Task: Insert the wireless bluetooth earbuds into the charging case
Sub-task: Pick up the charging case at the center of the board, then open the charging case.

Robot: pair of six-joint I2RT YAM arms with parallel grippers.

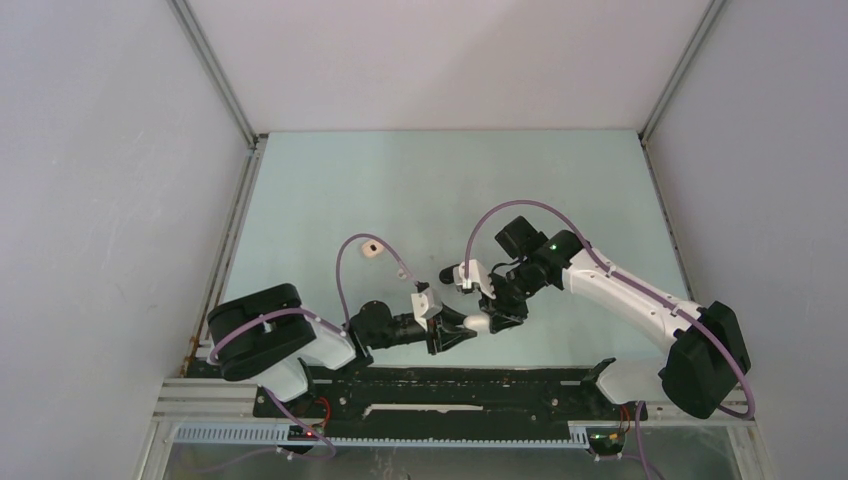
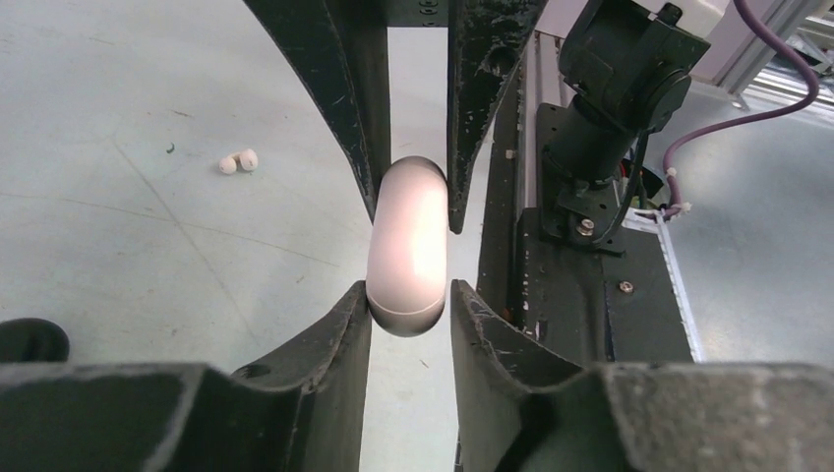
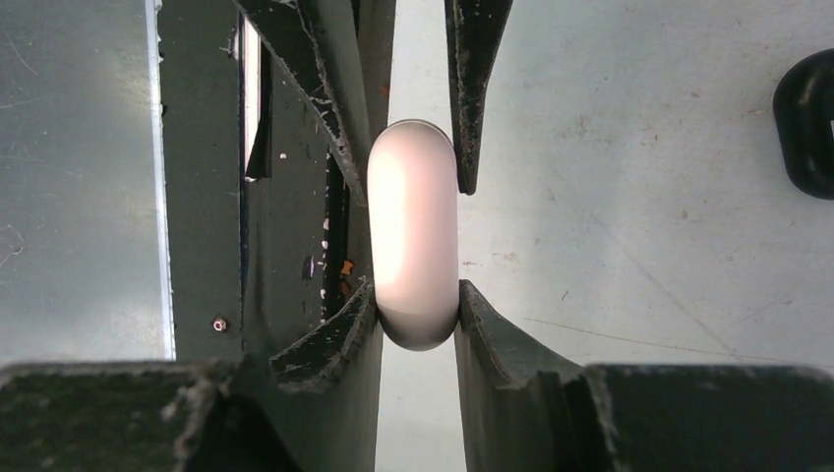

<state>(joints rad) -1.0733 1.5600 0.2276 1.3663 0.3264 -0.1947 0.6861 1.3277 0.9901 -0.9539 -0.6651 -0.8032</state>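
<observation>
Right gripper clamps the pale charging case (image 2: 407,241) mid-frame, left gripper opening around it; two white earbuds (image 2: 238,161) lie upper left

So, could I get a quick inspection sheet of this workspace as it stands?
Surface: pale green table, scuffed.
Job's things: pale pink charging case, looks closed, held by the right gripper; two white earbuds loose on the table.
Clutter: black object at the right wrist view's edge, unidentifiable.
Grippers: left gripper opening around the case and right gripper shut on it, from opposite ends.
Cables: purple cable looping over each arm.
Surroundings: plain white walls.
</observation>
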